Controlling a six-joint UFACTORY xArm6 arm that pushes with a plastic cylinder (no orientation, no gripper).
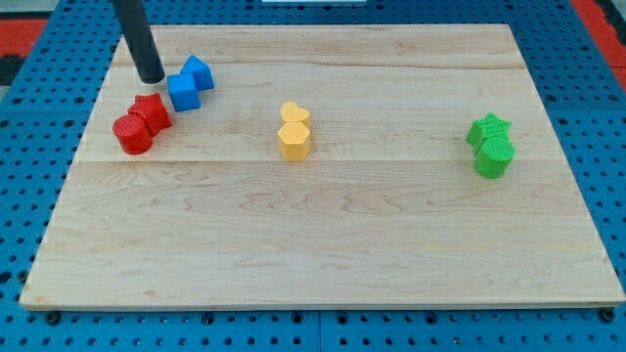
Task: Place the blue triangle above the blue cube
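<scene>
We are looking at a lab-style test bench: a pale wooden board (323, 244) lies on a blue perforated base (39, 127), with red matting (29, 29) past the far left and far right corners. Small coloured test blocks sit on the board.

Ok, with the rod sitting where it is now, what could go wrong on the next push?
1. My tip sits just left of the blue cube, not the blue triangle; pushing right would likely move the cube instead.
2. The cube and triangle look like they touch, so either push may drag both along.
3. The red blocks lie close below the cube; a downward sweep could scatter them.
</scene>
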